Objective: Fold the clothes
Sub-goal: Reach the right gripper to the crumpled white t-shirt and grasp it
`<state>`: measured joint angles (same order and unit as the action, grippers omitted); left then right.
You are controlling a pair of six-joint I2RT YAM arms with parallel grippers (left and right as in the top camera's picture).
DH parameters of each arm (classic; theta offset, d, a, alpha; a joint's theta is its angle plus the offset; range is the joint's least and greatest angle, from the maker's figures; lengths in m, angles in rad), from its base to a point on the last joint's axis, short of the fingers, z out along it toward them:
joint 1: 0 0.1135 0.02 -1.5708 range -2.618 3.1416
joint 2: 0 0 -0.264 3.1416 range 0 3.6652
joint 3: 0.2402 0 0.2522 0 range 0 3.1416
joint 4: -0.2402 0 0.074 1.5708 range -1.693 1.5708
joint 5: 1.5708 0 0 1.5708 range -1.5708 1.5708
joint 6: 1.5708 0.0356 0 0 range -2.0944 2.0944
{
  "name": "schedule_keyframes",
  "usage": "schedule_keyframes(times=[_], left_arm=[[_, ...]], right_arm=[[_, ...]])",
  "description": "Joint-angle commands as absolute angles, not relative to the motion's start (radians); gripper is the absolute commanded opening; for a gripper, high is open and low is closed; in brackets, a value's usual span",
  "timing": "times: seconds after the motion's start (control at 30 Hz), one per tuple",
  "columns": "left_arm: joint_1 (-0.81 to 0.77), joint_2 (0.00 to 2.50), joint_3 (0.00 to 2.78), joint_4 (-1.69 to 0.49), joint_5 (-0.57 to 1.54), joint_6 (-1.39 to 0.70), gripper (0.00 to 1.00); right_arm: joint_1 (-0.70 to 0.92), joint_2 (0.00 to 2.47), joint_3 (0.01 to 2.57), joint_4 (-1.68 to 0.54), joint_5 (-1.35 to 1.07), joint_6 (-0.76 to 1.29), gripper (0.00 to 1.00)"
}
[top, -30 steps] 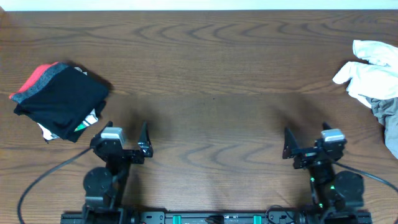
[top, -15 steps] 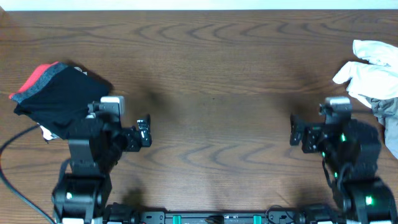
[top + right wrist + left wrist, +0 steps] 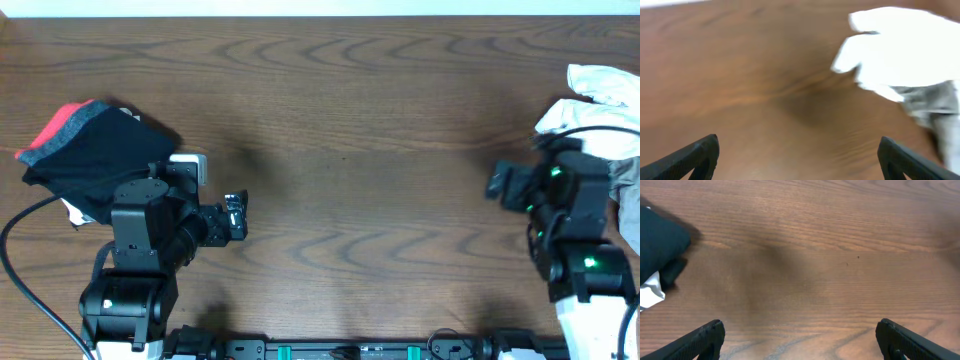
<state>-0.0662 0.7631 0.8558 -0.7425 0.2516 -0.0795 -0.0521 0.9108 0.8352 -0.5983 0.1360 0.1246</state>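
A stack of folded clothes, black on top with red beneath, lies at the table's left; its black edge shows in the left wrist view. A heap of unfolded clothes, white with grey below, lies at the right edge and shows blurred in the right wrist view. My left gripper is open and empty, just right of the folded stack. My right gripper is open and empty, left of the heap, above bare wood.
The wooden table runs the full width between the two piles. The arm bases stand at the near edge, with a black cable looping at the left.
Both arms have risen from their rest pose and reached forward. The right arm has swung right toward the white heap; the left has shifted slightly toward the centre.
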Motion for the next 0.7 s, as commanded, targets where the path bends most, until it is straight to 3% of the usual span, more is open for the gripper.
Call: schedule_keyframes(times=[0.0,0.27,0.67], left_arm=[[-0.063,0.757,0.877,-0.74,0.262,-0.088,0.98],[-0.063,0.757,0.877,-0.738,0.262,-0.088,0.98],[-0.063,0.788,0.877,-0.7,0.262,-0.088,0.98]], right_arm=[[-0.203,0.983,0.856,-0.519,0.213,0.17,0.99],[-0.488,1.227,0.856,-0.318,0.152,0.214,0.99],[-0.67,1.518,0.856,-0.085,-0.012,0.3,0.94]])
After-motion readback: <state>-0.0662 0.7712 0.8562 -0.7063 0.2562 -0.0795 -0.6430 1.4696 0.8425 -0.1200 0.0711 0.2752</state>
